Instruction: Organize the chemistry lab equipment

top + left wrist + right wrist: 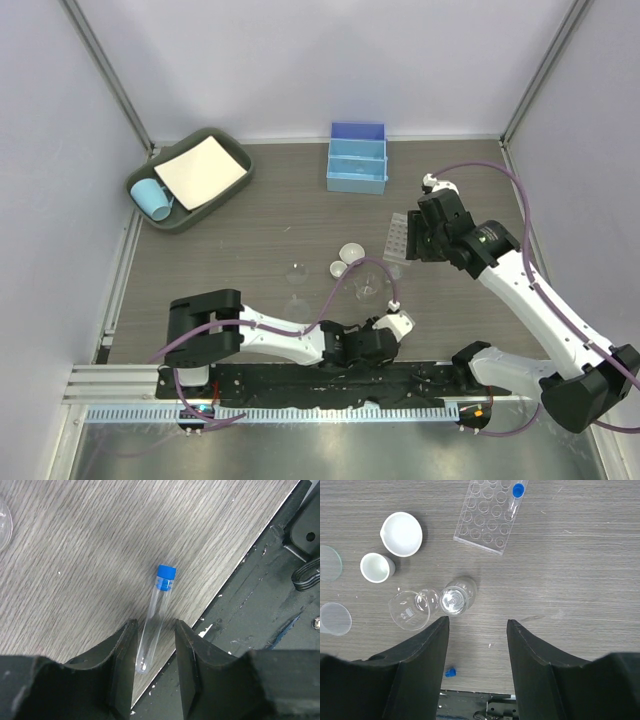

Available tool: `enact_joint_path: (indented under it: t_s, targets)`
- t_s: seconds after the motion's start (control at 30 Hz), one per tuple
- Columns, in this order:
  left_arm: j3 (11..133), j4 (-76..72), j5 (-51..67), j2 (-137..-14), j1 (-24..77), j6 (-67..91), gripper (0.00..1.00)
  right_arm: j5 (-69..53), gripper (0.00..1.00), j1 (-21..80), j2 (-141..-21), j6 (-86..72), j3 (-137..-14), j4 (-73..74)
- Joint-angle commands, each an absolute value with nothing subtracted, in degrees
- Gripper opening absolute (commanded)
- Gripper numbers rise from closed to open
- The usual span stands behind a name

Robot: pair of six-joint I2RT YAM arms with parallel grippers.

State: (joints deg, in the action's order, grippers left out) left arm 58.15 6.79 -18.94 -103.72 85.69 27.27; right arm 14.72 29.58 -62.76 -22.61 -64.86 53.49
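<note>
A blue-capped tube point(155, 617) lies on the table by its front edge, its closed end between the open fingers of my left gripper point(154, 647) point(388, 330). My right gripper point(477, 645) point(418, 238) is open and empty, held above the table. The perforated clear rack point(489, 520) point(397, 240) holds one blue-capped tube point(515, 497). Below it stand a small flask point(457, 597) and a beaker point(409, 611). Two whitish dishes point(401, 533) point(376, 567) sit to the left. The first tube's blue cap point(451, 672) shows near the edge.
A watch glass point(327, 562) and a clear cup-like piece point(334, 618) lie at the left. A light-blue divided box point(357, 157) stands at the back. A grey tray point(225, 140) at the back left holds a light-blue cup point(151, 198) and white paper point(202, 172).
</note>
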Motion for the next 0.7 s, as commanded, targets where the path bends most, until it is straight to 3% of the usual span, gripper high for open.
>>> enact_joint_path:
  t_s: [0.0, 0.17, 0.27, 0.37, 0.67]
  targets:
    - [54.3, 5.5, -15.3, -106.2, 85.3, 28.1, 0.35, 13.8, 0.55, 30.2, -63.1, -22.4, -64.5, 50.9]
    - [52.6, 4.7, -15.3, -105.3, 85.1, 28.6, 0.26, 14.1, 0.55, 30.6, -63.0, -22.8, -64.9, 50.9]
    - [52.6, 5.6, -15.5, -104.8, 85.1, 28.4, 0.16, 14.3, 0.55, 30.9, -62.8, -22.9, -65.1, 51.2]
    - [53.2, 7.4, -15.9, -103.1, 85.1, 27.9, 0.00, 14.7, 0.54, 31.0, -62.4, -23.2, -65.9, 51.6]
    - [49.8, 5.8, -6.7, -85.6, 80.4, 26.2, 0.00, 11.3, 0.54, 31.3, -59.2, -22.9, -69.8, 55.3]
